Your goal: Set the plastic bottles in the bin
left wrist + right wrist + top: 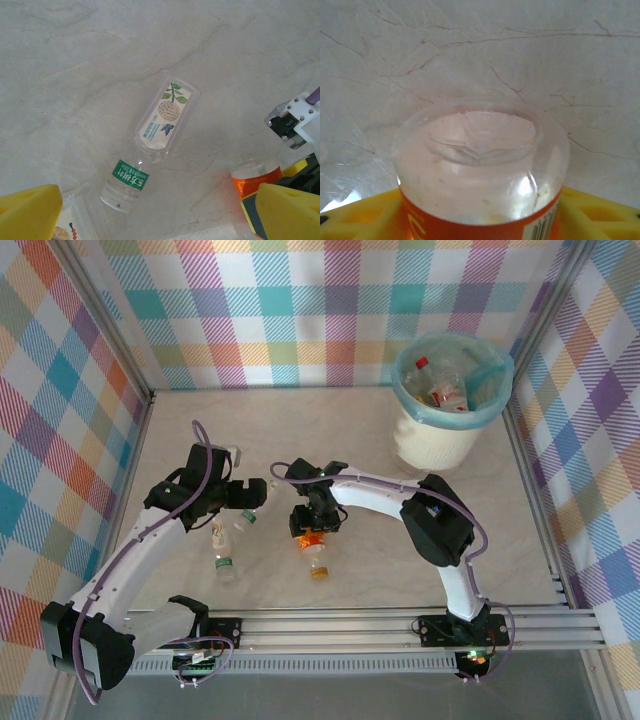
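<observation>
Hovering low over the table (75,75)
My left hand (157,215) is open above a clear bottle (160,127); my right hand (315,528) straddles an orange-label bottle (480,160), grip unclear.

The table (350,430) lies free from the middle to the bin (430,445) at the far right. Beside the left claw (262,490), lying bottles (224,562) block the way, and the right arm (380,495) stands close.
</observation>
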Controlling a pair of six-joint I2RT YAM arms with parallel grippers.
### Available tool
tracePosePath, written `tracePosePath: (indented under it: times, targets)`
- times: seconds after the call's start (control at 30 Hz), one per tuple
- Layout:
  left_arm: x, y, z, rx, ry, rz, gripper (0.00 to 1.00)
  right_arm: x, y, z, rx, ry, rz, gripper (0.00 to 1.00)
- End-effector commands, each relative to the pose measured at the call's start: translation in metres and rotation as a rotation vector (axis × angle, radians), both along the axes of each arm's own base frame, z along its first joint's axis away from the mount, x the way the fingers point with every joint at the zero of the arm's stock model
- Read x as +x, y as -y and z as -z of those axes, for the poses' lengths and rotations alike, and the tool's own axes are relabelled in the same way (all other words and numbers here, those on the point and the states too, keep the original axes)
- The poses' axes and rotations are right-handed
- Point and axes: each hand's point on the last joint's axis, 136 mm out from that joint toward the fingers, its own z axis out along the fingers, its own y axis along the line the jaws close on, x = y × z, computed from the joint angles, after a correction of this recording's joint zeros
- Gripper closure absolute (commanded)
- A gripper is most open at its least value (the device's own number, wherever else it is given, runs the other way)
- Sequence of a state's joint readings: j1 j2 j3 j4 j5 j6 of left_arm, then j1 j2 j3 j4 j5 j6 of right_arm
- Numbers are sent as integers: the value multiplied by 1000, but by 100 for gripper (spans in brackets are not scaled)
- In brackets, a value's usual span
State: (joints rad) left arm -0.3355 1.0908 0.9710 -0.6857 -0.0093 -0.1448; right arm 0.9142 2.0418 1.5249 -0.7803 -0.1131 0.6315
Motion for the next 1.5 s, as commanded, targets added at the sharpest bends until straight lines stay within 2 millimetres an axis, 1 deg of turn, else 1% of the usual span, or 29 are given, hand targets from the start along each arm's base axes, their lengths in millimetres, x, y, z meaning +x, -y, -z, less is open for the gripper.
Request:
tracePosePath:
  times: [0.0,0.1,0.2,0.3,0.33,0.4,0.5,0.63,0.7,0.83,0.9,0.97,1.1,1.2,1.3,1.47]
  targets:
    - [3,-4,-5,5,12,-1,1,-1,-8,-10,22,-7,-14,40]
    - [7,-4,-12,3,28,-6,1,0,-9,-24,31,5,-31,42]
    - [12,-4,-26,0,56,-6,1,4,-9,-46,52,37,-51,42]
    - [20,-1,-39,-5,94,2,1,13,-7,-80,89,93,-63,43]
    - [25,0,-43,-8,106,4,1,18,-5,-94,104,122,-66,42]
    - [36,4,-48,-11,112,6,1,28,2,-119,134,198,-70,43]
    - [48,12,-56,-24,83,19,3,49,19,-155,180,322,-53,44]
    - [57,22,-65,-72,115,39,3,82,50,-207,230,442,-10,47]
    - [62,28,-67,-101,129,43,4,98,67,-238,229,522,4,47]
    - [73,42,-73,-158,113,65,5,126,106,-292,198,701,47,46]
    - [81,52,-80,-195,112,82,6,141,130,-318,176,802,85,46]
    - [88,63,-93,-226,127,106,7,154,152,-338,150,893,123,46]
    - [99,87,-119,-262,177,171,7,178,200,-369,71,1049,206,46]
    - [105,112,-138,-271,211,246,7,191,233,-389,14,1141,268,46]
    - [110,136,-151,-273,232,309,7,203,263,-401,-37,1200,329,46]
    - [115,170,-166,-291,251,387,7,221,299,-406,-122,1266,384,46]
